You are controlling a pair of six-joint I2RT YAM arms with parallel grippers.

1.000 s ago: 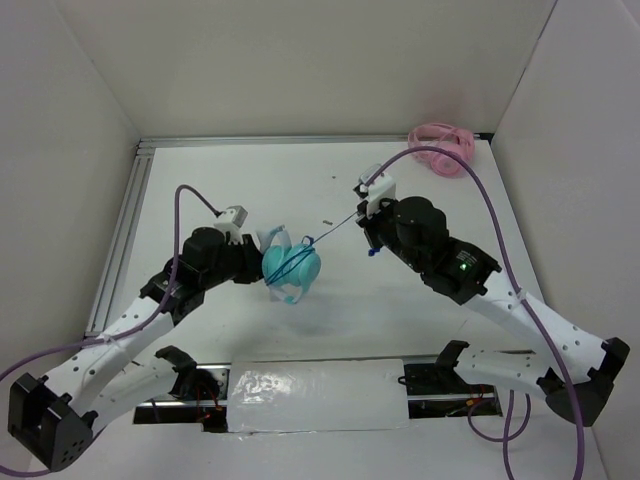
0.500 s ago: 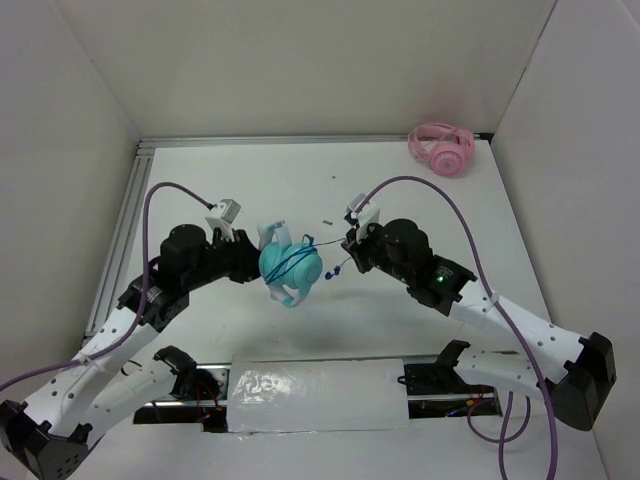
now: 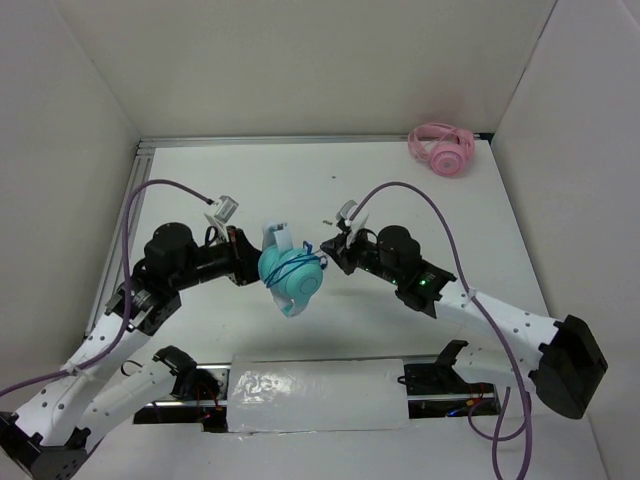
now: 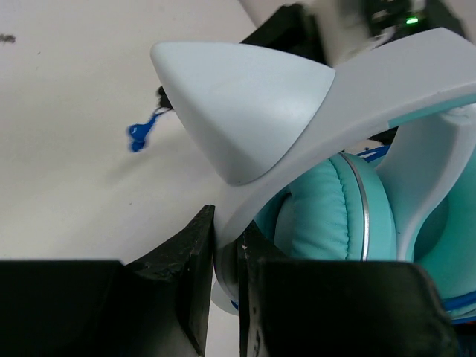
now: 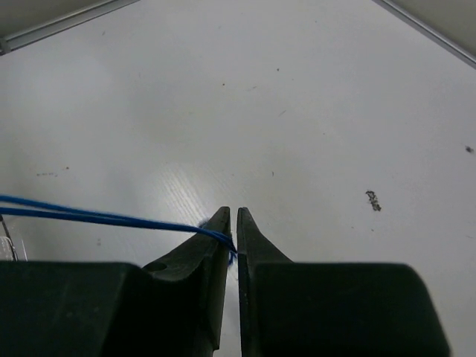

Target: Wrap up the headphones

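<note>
The teal headphones hang above the table's middle, with blue cable wound round the ear cups. My left gripper is shut on their pale headband; in the left wrist view the two black fingers pinch the band beside a teal ear pad. My right gripper sits close on the headphones' right. Its jaws stand a thin slit apart, pinching the cable, which runs off to the left. The small blue plug dangles beneath it.
Pink headphones lie in the back right corner. A metal rail runs along the table's left side, and white walls close it in on three sides. A shiny sheet covers the near edge between the arm bases.
My right gripper has travelled left and nearer, up to the headphones, so the free cable is much shorter. The left arm has risen and turned the headphones.
</note>
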